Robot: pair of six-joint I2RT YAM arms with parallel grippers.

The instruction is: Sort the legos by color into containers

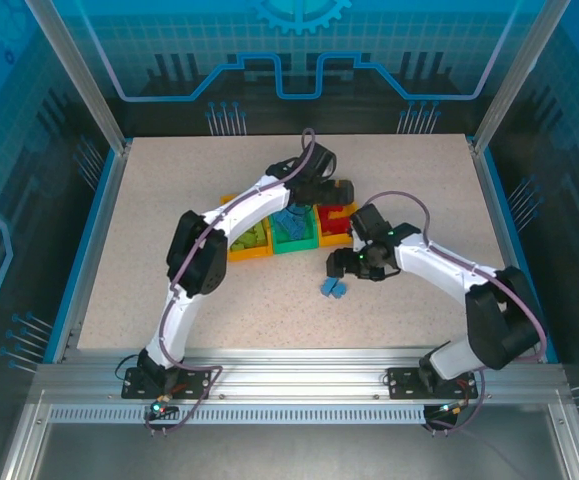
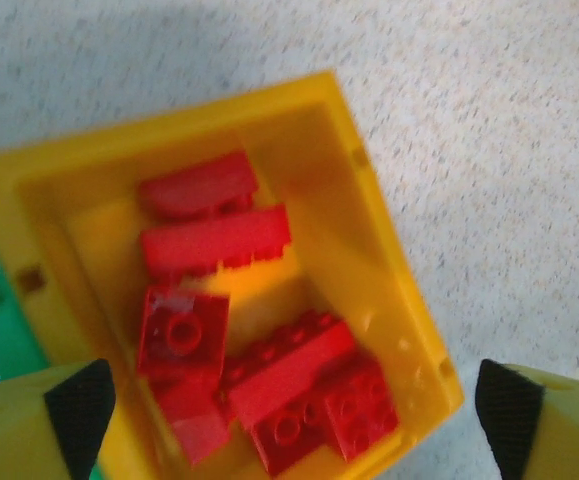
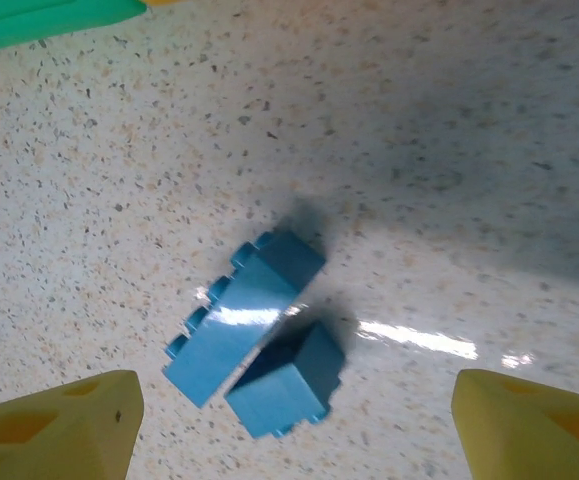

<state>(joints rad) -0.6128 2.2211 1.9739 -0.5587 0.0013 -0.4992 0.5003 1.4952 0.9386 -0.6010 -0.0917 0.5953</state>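
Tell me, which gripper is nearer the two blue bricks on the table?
Right. The right gripper hangs open directly above the blue bricks; the left gripper is farther back, over the bin of red bricks.

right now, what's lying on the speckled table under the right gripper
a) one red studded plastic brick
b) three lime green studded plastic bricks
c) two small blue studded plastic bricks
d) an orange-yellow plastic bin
c: the right wrist view shows two small blue studded plastic bricks lying close together on the speckled table, below the open right gripper.
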